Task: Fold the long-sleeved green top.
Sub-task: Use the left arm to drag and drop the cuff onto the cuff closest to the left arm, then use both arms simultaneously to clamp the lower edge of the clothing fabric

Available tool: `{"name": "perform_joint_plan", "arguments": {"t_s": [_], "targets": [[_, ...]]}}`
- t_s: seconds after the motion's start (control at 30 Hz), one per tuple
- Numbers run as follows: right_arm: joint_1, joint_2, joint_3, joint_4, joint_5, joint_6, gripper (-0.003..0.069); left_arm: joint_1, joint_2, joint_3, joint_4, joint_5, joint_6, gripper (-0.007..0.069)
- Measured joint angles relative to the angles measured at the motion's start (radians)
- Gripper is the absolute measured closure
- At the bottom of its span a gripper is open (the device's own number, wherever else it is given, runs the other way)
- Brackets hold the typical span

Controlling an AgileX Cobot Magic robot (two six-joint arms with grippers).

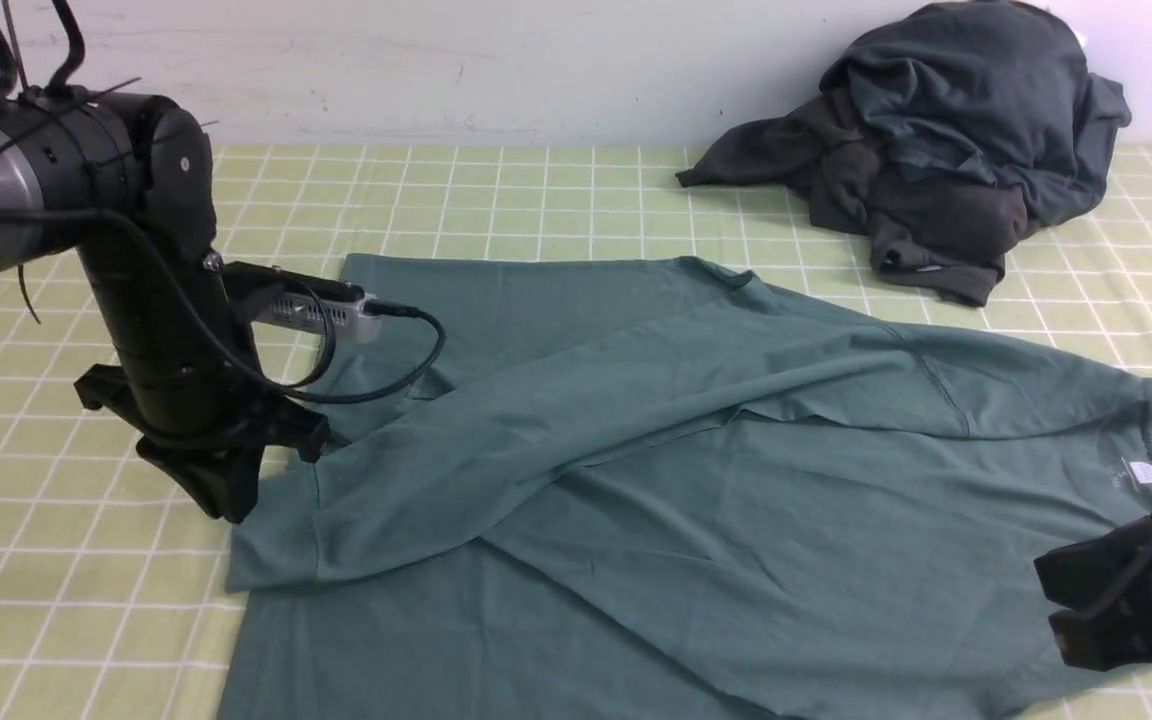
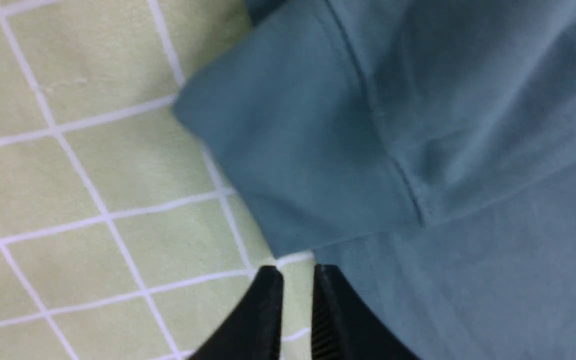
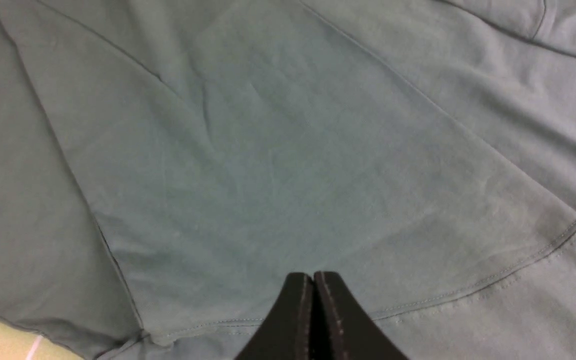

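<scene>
The green long-sleeved top (image 1: pixel 696 500) lies spread on the checked tablecloth, with both sleeves laid across its body. Its white neck label (image 1: pixel 1151 472) shows at the right; the chest logo is hidden. My left gripper (image 1: pixel 226 500) hangs at the top's left edge, just beside the cuff (image 1: pixel 271 545) of the upper sleeve. In the left wrist view the left gripper (image 2: pixel 295 272) stands a narrow gap apart, empty, with the cuff (image 2: pixel 288 165) just beyond its tips. My right gripper (image 1: pixel 1086 610) is at the front right, over the top (image 3: pixel 288 150). It (image 3: pixel 312 276) is shut and empty.
A heap of dark charcoal-grey garments (image 1: pixel 946 140) lies at the back right against the wall. The yellow-green checked tablecloth (image 1: pixel 56 560) shows to the left of and behind the top.
</scene>
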Motion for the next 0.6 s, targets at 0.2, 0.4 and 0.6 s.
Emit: {"name": "perform_joint_plan", "arguments": {"t_s": [0.2, 0.4, 0.6], "targets": [[0.000, 0.000, 0.000, 0.005, 0.018, 0.000, 0.0665, -0.156, -0.168, 0.166, -0.034, -0.011, 0.049, 0.0344], [0.000, 0.000, 0.000, 0.044, 0.024, -0.037, 0.0665, -0.333, -0.340, 0.457, -0.037, -0.059, 0.266, 0.0234], [0.000, 0.000, 0.000, 0.127, 0.025, -0.125, 0.0665, -0.398, -0.388, 0.694, -0.002, -0.277, 0.465, 0.0214]]}}
